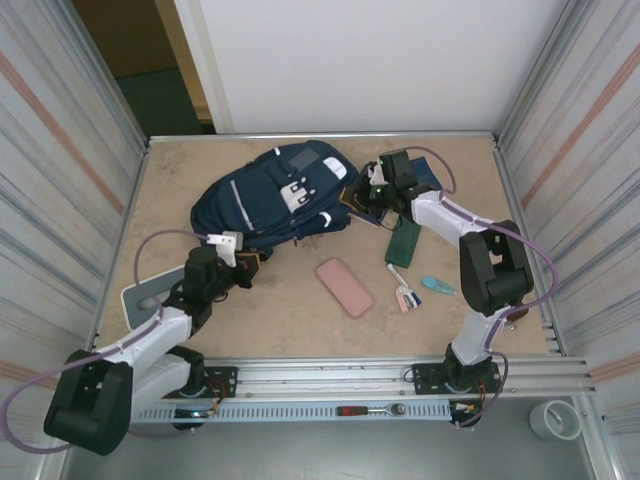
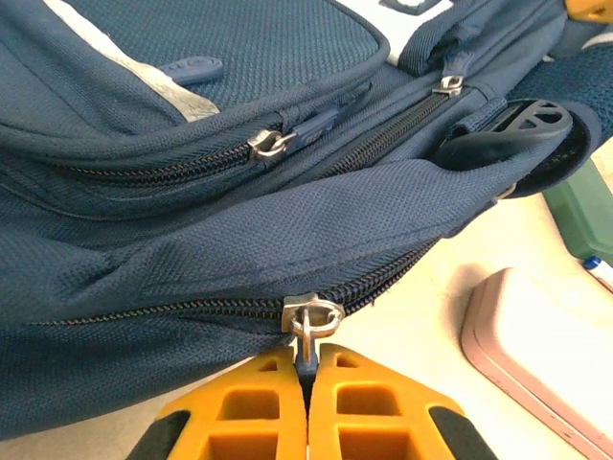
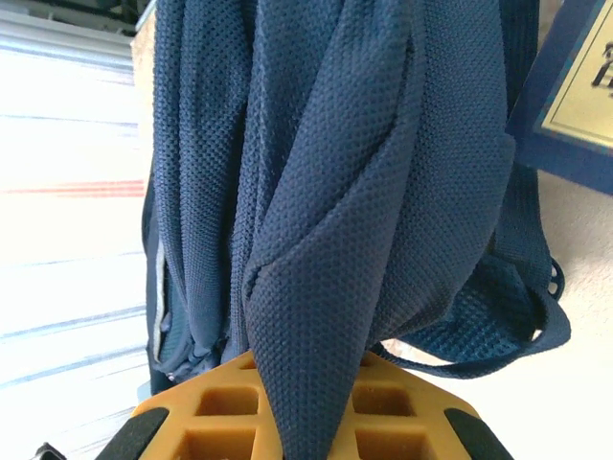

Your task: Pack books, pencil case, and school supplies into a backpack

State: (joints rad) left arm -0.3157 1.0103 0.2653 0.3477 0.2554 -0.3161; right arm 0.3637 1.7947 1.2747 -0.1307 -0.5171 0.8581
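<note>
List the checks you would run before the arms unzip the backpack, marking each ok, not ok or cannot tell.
1. Left gripper shut on the zipper pull: ok.
2. Right gripper shut on backpack fabric, bracing it: ok.
3. Compartment open: not ok; the zip looks closed.
4. Pencil case lying apart from the backpack: ok.
5. Pens and light-blue piece lying loose, unpacked: ok.
6. Both booklets located: cannot tell; one booklet lies beside the bag.
</note>
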